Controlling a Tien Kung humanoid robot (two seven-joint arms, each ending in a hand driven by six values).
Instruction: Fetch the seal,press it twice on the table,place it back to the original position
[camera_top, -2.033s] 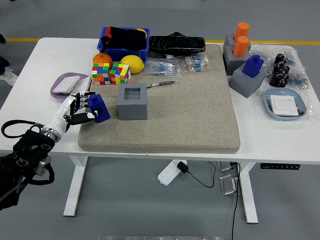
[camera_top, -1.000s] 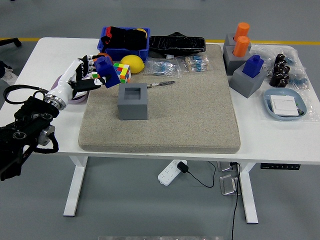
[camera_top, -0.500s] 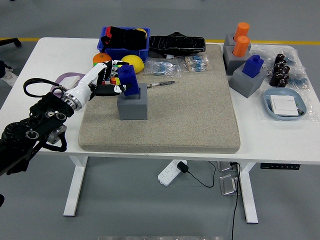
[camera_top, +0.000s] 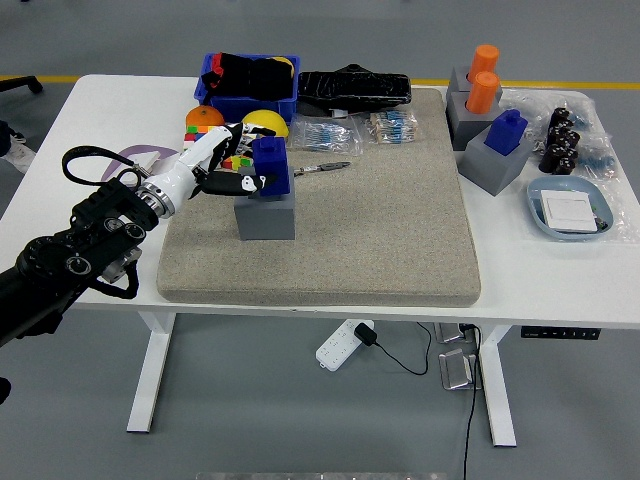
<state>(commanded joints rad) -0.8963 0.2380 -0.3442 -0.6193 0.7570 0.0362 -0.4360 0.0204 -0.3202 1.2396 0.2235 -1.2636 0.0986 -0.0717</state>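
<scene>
The blue seal (camera_top: 271, 166) has moved from the mat's left edge onto the grey holder (camera_top: 265, 212), the left robot hand (camera_top: 222, 170) still gripping it.

The blue seal (camera_top: 271, 167) is seen upright over the grey holder (camera_top: 266, 213) near the mat's (camera_top: 380, 230) left edge, towards its far corner.

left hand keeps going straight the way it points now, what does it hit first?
The left hand points rightward and already grips the blue seal, over the grey holder. Past that, the pen looks like the next thing in line, though depth is unclear.
</scene>
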